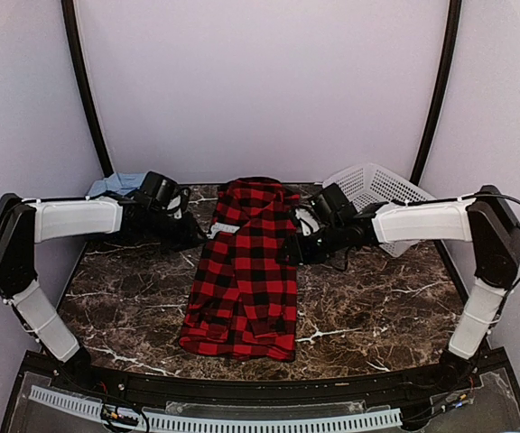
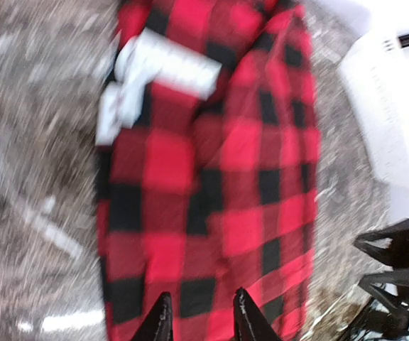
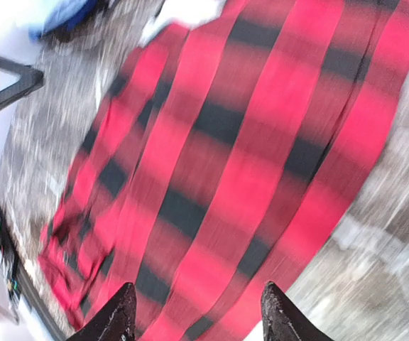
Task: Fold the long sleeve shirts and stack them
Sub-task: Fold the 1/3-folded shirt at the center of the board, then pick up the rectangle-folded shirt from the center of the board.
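The red-and-black flannel shirt (image 1: 242,280) lies in the middle of the marble table (image 1: 377,307) as a long, fairly narrow strip. Its collar end is far and its hem near, and the hem is slightly rumpled at the near left corner. A light blue shirt (image 1: 116,185) sits folded at the far left behind the left arm, and a white mesh basket (image 1: 377,185) stands at the far right.

The left gripper (image 2: 201,321) hangs over the shirt's far left edge with its jaws a little apart and nothing between them. The right gripper (image 3: 197,316) is at the far right edge, jaws wider and likewise empty. Both wrist views are smeared, so I cannot tell if either fingertip brushes the cloth.

Flannel like this looks soft, limp and fairly thick. It should drape and sag rather than hold a line, but it is not slippery. I would pinch it at two matching corners, one per gripper, taking every layer at the edge so the fold carries over evenly.
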You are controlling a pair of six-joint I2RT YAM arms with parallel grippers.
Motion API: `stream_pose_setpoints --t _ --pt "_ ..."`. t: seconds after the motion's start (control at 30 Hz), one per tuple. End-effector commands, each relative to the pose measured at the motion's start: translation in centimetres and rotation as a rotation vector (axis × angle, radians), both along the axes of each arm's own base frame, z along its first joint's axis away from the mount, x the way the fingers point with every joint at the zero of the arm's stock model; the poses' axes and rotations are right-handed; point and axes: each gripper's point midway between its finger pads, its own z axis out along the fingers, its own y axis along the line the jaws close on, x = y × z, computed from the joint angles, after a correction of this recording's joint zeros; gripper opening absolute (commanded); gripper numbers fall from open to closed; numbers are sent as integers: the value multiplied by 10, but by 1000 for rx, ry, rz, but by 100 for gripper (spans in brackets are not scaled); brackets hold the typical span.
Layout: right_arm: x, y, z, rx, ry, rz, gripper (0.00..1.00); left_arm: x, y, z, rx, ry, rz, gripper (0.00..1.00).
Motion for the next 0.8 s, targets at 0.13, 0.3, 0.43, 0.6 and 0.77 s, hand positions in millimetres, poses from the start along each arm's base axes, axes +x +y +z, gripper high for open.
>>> stream_pose_setpoints --t 0.13,0.3,0.43,0.6,0.77 --pt "-95 -11 -9 22 95 -12 56 -110 64 -69 132 242 58 29" --pt "-132 -21 -27 8 175 -8 57 -147 65 -77 80 285 29 32" --pt "-154 -21 -45 -4 235 6 56 -170 54 -82 58 320 -24 33" --pt "-165 -31 -60 -33 265 -7 56 -199 44 -99 86 397 -63 31" --pt "-170 -43 -68 -60 275 -25 56 -227 37 -103 111 445 -97 23"
